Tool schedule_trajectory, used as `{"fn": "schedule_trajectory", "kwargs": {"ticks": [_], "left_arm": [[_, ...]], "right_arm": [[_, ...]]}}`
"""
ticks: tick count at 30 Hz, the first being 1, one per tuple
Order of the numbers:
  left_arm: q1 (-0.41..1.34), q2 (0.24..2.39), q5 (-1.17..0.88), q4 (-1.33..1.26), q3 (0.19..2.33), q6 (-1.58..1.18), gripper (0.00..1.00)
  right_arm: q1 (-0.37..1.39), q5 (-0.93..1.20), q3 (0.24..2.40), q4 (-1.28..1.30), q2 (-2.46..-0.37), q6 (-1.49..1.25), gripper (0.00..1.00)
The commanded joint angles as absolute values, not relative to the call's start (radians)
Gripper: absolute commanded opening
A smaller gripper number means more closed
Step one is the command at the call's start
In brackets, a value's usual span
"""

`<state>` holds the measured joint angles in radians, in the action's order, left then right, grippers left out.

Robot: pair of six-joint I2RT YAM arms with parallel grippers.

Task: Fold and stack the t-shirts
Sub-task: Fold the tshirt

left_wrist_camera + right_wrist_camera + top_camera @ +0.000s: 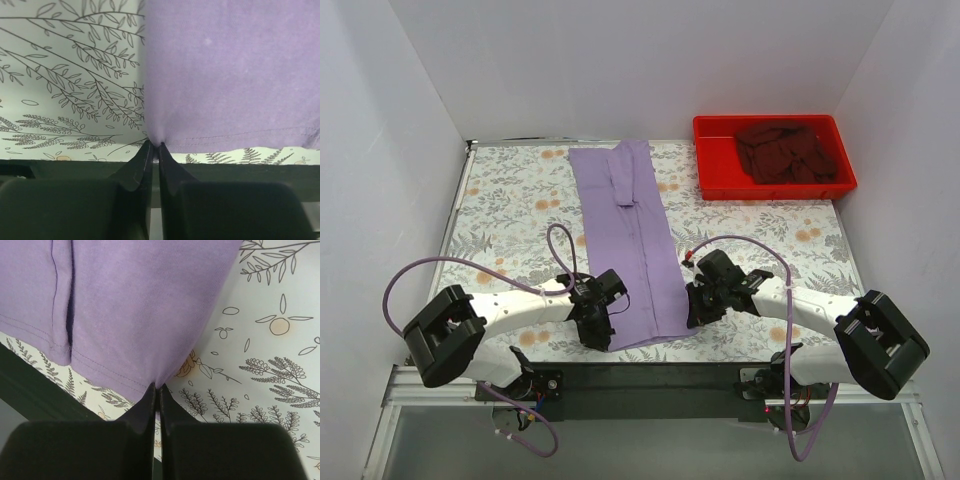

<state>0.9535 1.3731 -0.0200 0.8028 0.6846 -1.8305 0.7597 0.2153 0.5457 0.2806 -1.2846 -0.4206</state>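
The lavender t-shirt (630, 240) lies folded into a long narrow strip down the middle of the floral table. My left gripper (597, 335) is shut on its near left hem corner, seen in the left wrist view (155, 145) with the cloth (225, 75) stretching away. My right gripper (692, 312) is shut on the near right hem corner, seen in the right wrist view (156, 386) with the cloth (135, 305). The maroon t-shirt (785, 152) lies crumpled in the red tray (713, 186) at the back right.
The floral table cover (510, 220) spreads on both sides of the strip. White walls enclose the left, back and right. The dark near table edge (650, 375) runs just on the near side of both grippers.
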Motion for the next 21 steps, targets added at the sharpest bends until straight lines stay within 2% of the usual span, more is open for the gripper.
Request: {"fn": "schedule_trajectory", "kwargs": {"ticks": [1, 7, 11, 14, 16, 21], "left_arm": [[0.971, 1.387, -0.037, 0.818, 0.673, -1.847, 0.0], [1.08, 1.295, -0.083, 0.922, 0.666, -1.933, 0.0], [1.263, 1.208, -0.143, 0.962, 0.629, -2.083, 0.0], [1.282, 1.152, -0.163, 0.951, 0.624, -2.135, 0.0], [1.255, 1.094, -0.094, 0.951, 0.65, -2.134, 0.0], [0.921, 1.088, -0.039, 0.937, 0.756, -1.85, 0.0]], "right_arm": [[0.773, 0.222, 0.52, 0.348, -1.316, -0.384, 0.01], [0.882, 0.215, 0.571, 0.561, -1.252, -0.396, 0.01], [0.979, 0.235, 0.56, 0.664, -1.163, -0.465, 0.01], [0.997, 0.244, 0.566, 0.692, -1.095, -0.489, 0.01], [0.994, 0.178, 0.632, 0.706, -1.095, -0.473, 0.01], [0.916, 0.046, 0.842, 0.718, -1.221, -0.373, 0.01]]}}
